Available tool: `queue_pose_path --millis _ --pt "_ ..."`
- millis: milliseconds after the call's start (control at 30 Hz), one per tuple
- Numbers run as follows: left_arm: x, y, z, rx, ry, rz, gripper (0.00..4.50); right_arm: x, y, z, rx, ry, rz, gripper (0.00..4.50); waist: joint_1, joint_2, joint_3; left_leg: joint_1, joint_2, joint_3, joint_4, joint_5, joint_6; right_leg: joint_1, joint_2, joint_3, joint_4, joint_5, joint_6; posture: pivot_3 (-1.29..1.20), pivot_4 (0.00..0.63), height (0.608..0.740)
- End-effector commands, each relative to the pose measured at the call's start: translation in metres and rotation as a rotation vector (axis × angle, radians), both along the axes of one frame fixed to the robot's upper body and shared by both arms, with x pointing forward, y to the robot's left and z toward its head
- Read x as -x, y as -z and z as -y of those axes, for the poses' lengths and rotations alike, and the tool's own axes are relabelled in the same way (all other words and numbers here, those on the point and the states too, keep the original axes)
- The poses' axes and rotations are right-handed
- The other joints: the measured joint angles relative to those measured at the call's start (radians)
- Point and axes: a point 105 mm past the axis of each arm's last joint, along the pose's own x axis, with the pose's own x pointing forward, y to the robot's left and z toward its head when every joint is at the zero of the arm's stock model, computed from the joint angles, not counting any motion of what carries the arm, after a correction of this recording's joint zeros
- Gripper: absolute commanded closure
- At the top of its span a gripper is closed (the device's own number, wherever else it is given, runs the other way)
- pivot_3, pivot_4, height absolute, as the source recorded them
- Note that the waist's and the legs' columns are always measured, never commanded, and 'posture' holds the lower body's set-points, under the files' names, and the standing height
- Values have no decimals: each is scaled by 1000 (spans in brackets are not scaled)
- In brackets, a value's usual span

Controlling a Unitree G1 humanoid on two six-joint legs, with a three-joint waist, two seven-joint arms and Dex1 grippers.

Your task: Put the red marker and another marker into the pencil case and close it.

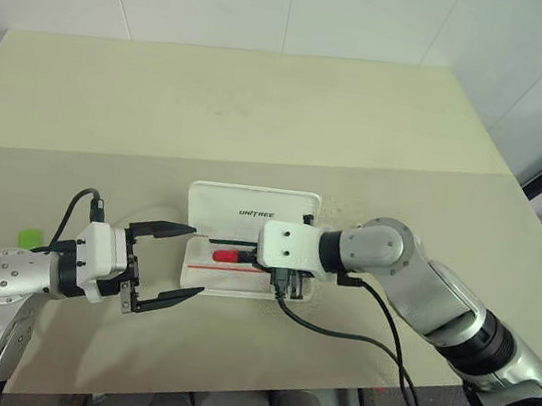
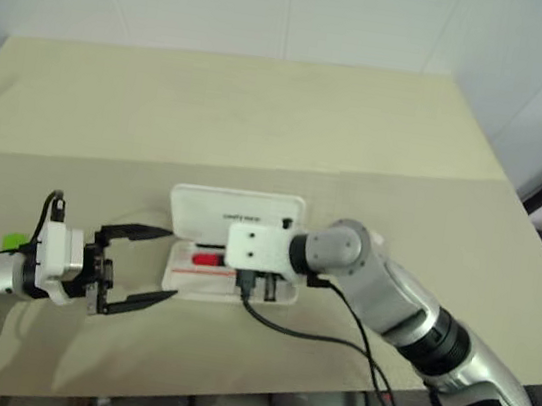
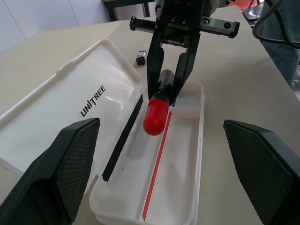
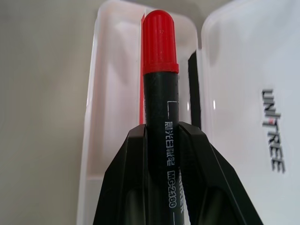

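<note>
On the pale desk (image 1: pixel 264 111), the right pincer (image 3: pixel 171 84) clamps the red marker (image 3: pixel 157 110) over the pencil case (image 3: pixel 194 154) at frame centre, lengthwise along its tray; the left pincer (image 1: pixel 169 268) gapes wide lower left.

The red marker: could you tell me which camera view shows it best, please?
The right wrist view: the red marker stands close up, cap and barrel print plain, between the right gripper fingers. The left wrist view shows it cap-first over the pencil case; the eye views show a red speck.

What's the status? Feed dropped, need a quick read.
Right gripper shut on red marker, over open pencil case. Left gripper open, empty, beside case. Green marker on table. Nothing blocking.
</note>
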Motion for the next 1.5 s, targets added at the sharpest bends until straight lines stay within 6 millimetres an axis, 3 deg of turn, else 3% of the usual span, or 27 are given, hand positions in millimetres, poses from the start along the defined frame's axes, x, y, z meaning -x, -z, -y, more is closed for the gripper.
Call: queue_pose_path --millis 33,467,833,1267,1500 --pt "5 -9 4 1 8 51 0 -1 -4 -6 4 -21 35 3945 0 0 0 0 0 0 0 0 0 0 0 0 0 0 0 0 150 740" --pt "7 -10 7 8 6 59 0 -16 -2 -7 17 11 66 3945 -11 0 0 1 0 0 0 0 0 0 0 0 2 0 0 0 150 740" --pt "4 -13 8 11 8 67 0 -7 -18 -1 -19 -16 41 53 -22 0 0 1 0 0 0 0 0 -1 0 0 6 -1 -1 0 150 740" --pt "-3 -14 12 20 23 74 0 12 -31 22 -54 -18 -74 53 -21 0 0 1 0 0 0 0 0 -1 0 0 6 -2 -1 0 150 740" --pt "-4 -15 13 18 33 73 0 8 -44 53 -76 71 -94 53 -21 0 0 1 0 0 0 0 0 -1 0 0 6 -3 0 0 150 740"
